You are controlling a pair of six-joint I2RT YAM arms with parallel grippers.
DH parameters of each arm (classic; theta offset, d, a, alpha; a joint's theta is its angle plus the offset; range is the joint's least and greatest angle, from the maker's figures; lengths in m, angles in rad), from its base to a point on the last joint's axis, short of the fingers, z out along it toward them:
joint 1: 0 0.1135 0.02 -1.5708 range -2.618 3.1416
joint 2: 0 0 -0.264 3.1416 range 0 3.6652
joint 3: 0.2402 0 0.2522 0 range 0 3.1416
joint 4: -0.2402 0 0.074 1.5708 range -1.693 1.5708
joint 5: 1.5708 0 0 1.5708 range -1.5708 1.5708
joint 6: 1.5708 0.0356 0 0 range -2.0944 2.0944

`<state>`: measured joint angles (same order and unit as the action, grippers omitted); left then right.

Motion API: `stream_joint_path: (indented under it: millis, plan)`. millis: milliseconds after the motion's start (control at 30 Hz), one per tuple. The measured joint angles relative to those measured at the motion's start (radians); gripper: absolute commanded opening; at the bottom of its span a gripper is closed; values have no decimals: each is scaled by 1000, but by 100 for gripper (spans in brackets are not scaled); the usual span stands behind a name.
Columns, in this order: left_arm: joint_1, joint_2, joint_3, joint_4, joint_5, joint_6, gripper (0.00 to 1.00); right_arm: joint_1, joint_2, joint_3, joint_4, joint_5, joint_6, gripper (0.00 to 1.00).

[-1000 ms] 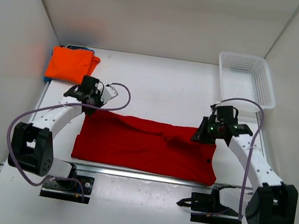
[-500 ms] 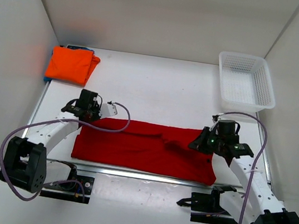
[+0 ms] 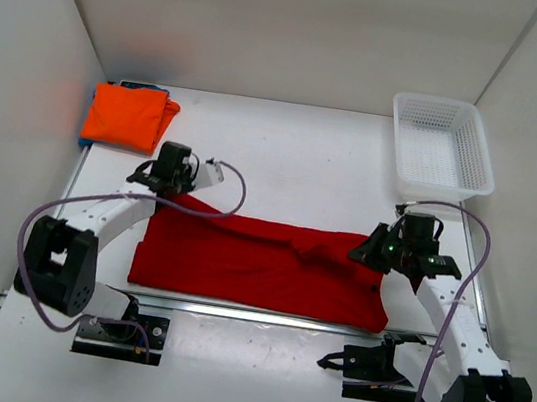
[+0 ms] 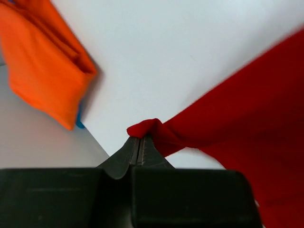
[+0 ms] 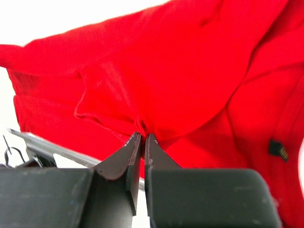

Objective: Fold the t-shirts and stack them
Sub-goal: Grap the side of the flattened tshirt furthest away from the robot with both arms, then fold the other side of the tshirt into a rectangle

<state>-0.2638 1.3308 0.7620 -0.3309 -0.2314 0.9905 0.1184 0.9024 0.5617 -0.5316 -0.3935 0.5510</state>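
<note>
Red cloth, soft and matte, lay as a long band along the near edge of the table [image 3: 296,155] in the overhead view. This was the red shirt [image 3: 260,260], and its narrow shape suggested it had been folded once lengthwise. The left gripper [image 3: 172,197] sat at its far left corner and the right gripper [image 3: 366,255] at its far right corner, probably so both ends could be carried over together for the next fold. At the table's far left corner the orange shirt [image 3: 124,117] rested as a neat folded square on the blue shirt [image 3: 83,142], of which only a sliver showed. A white lattice basket [image 3: 443,102] stood at the far right corner.

From the left wrist, the fingers [image 4: 124,156] were clenched on a small bunched peak of red fabric, and the cloth pulled away from the pinch in a taut ridge. The orange shirt's rounded fold lay near.

From the right wrist, the fingers [image 5: 121,159] were pinched on a puckered fold of the same shirt, with creases fanning outward. A small dark label [image 5: 278,149] showed nearby.
</note>
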Motion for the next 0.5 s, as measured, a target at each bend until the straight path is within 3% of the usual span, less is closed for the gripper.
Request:
stream_joint_path:
  millis: [233, 333, 500]
  plan:
    - [9, 198, 276, 62, -43, -137, 0, -36, 158, 192, 56, 13, -29, 0]
    - [13, 167, 231, 98, -42, -137, 0, -28, 156, 210, 78, 19, -35, 0]
    - [12, 26, 13, 93, -37, -94, 0, -3, 90, 135, 76, 18, -26, 1]
